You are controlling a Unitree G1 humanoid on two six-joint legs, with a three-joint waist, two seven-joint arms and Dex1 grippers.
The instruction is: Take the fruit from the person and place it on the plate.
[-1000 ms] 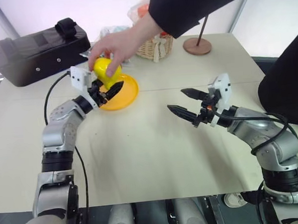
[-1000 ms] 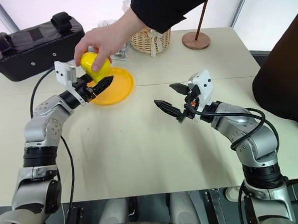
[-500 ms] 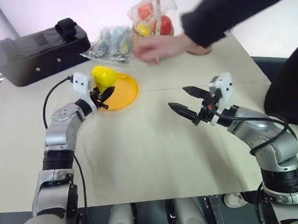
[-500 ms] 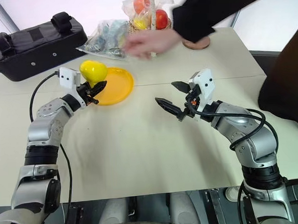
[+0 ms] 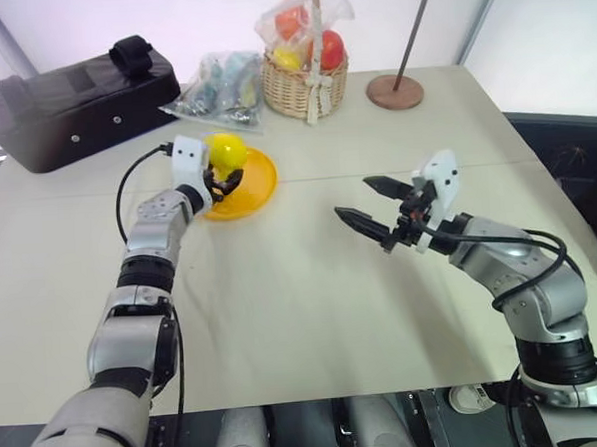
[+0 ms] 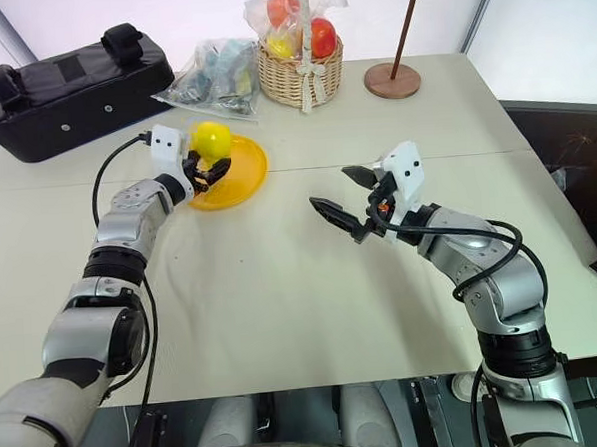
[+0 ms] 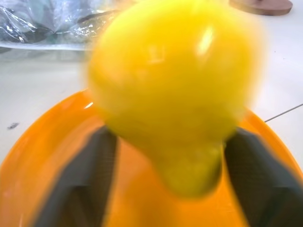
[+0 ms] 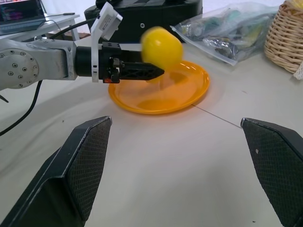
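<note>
The table point(image 5: 313, 313) carries a black case point(image 5: 77, 100) at its far left corner, and a wicker basket point(image 6: 301, 73) of wrapped fruits at the far edge. The orange plate point(image 6: 244, 176) lies left of centre. The left gripper point(image 6: 212, 169) reaches over the plate's near-left rim, its fingers point(image 7: 83, 184) spread to either side of the yellow fruit point(image 7: 170, 90), which sits between them above the plate, narrow end toward the wrist. The right gripper point(image 5: 366, 206) hovers well apart over bare table, fingers point(image 8: 78, 161) spread wide, holding nothing

Pale table point(image 5: 313, 313), white walls, a dark floor at the right.
</note>
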